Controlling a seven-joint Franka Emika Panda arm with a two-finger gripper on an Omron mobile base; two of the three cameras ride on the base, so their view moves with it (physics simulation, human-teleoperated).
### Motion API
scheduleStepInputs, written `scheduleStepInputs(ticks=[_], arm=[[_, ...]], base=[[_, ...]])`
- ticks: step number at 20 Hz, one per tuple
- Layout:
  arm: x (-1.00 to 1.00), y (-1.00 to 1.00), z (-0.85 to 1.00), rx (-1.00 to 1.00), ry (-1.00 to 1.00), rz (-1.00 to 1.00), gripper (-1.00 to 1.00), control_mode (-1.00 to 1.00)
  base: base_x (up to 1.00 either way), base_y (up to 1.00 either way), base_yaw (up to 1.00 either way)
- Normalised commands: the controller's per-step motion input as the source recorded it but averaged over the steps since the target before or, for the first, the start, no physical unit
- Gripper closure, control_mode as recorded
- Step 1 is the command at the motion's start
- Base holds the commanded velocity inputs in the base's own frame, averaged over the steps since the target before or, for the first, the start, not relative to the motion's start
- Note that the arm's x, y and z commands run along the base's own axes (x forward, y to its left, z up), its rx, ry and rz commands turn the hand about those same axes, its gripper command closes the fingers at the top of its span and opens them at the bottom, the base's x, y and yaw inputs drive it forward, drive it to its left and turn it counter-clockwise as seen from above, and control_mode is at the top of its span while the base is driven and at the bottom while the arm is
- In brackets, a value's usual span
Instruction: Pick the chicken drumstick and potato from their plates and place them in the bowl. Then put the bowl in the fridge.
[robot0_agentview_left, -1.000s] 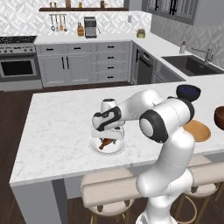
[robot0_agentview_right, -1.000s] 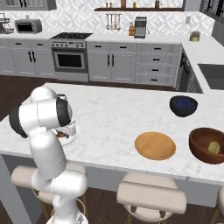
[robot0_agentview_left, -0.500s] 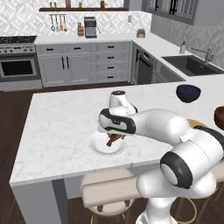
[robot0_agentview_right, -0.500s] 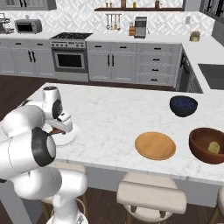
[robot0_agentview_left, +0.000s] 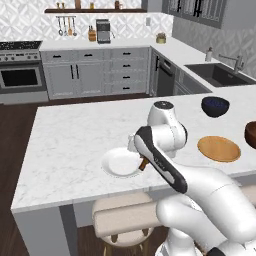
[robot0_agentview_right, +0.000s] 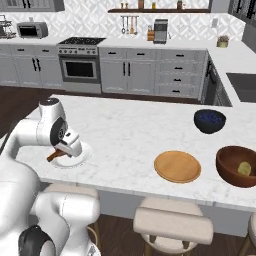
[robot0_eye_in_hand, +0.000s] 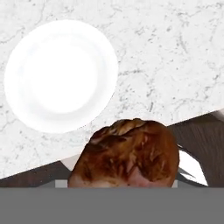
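My gripper (robot0_agentview_left: 142, 160) is shut on the chicken drumstick (robot0_eye_in_hand: 131, 155), brown and plump, which hides the fingertips in the hand view. The drumstick (robot0_agentview_right: 55, 155) hangs just above the counter's front edge, beside the white plate (robot0_eye_in_hand: 61, 75), which is bare. The flat tan-orange plate (robot0_agentview_right: 177, 166) lies bare further right. Beyond it stands the reddish-brown bowl (robot0_agentview_right: 238, 166) with the yellowish potato (robot0_agentview_right: 244, 168) inside. The fridge is out of view.
A small dark blue bowl (robot0_agentview_right: 209, 120) sits behind the tan plate. Stools (robot0_agentview_right: 172, 222) stand under the island counter's front edge (robot0_agentview_left: 75, 192). A sink (robot0_agentview_left: 215, 74) is at the back right, a stove (robot0_agentview_right: 79, 62) on the far wall.
The arm has swung and folded back. The drumstick has left the white plate and now hangs in the gripper at the plate's side, near the counter's front edge.
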Motion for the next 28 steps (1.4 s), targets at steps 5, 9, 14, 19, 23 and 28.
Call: scheduleStepInputs(ticks=[5,9,14,19,23,28], arm=[[-0.19,-0.29,0.24,-0.01,0.0,0.0,1.0,1.0],[0.0,0.0,0.0,0.0,0.0,0.0,1.0,1.0],[0.0,0.0,0.0,0.0,0.0,0.0,1.0,1.0],[0.0,0.0,0.0,0.0,0.0,0.0,1.0,1.0],[0.0,0.0,0.0,0.0,0.0,0.0,1.0,1.0],[0.0,0.0,0.0,0.0,0.0,0.0,1.0,1.0]], base=[[0.0,-0.31,0.0],[-0.21,-1.0,0.0],[-1.0,-0.91,0.0],[-0.55,-0.85,0.0],[0.58,-0.85,0.0],[0.96,-0.48,0.01]])
